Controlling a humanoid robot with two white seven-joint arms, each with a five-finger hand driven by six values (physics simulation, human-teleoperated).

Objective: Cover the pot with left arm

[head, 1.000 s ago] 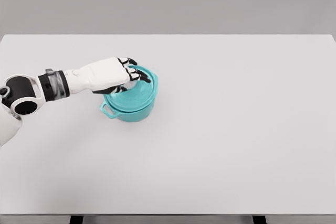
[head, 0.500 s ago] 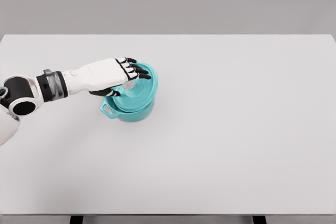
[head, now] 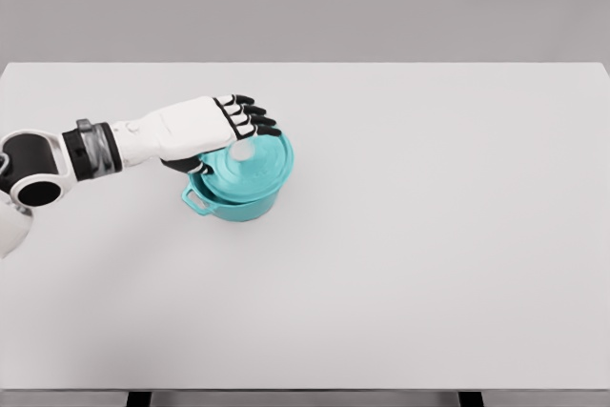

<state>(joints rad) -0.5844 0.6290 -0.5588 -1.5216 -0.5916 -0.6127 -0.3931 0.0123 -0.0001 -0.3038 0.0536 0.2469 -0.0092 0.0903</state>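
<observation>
A wide white table (head: 429, 235) fills most of the frame, from the lower edge up to a plain grey wall (head: 305, 2) across the top.

The left arm (head: 91, 150) comes in from the left edge, left of centre and a little above the middle of the frame. Its black elbow joint sits at the far left, followed by a grey and black wrist band, and then a white forearm shell running rightward and slightly upward.

The teal pot (head: 238, 199) stands on the table left of centre, with one loop handle (head: 195, 202) pointing to the lower left. The teal lid (head: 253, 167) sits on top of it, appearing slightly tilted and shifted toward the upper right, so the pot rim shows along the lower left side. A pale knob (head: 243, 151) stands at the middle of the lid.

The left hand (head: 205, 128) hovers over the upper left part of the lid. Its black-tipped fingers (head: 250, 116) are bent loosely above the knob and the thumb (head: 191, 167) hangs beneath the palm, beside the lid edge. Whether the fingers actually grip the knob cannot be told from this view.
</observation>
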